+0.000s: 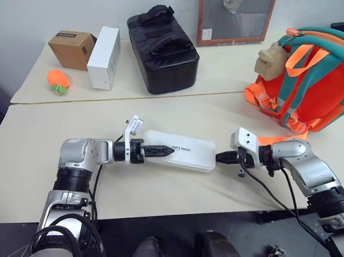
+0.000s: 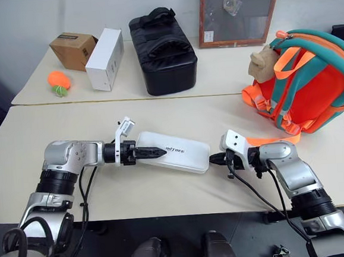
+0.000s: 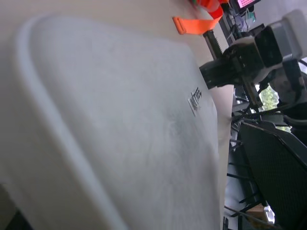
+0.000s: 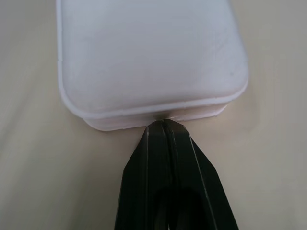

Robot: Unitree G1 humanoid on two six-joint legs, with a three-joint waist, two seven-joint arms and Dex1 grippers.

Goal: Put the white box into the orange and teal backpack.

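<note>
white box (image 1: 185, 149) between both grippers; right gripper (image 4: 165, 125) pinching its edge

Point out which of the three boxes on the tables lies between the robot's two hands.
The white box, flat and slim with rounded corners; the brown cardboard box and tall white carton stand on the far table.

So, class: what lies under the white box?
The white box lies flat on the table. Whatever sits beneath it is covered. The left tool reaches over its top.
</note>
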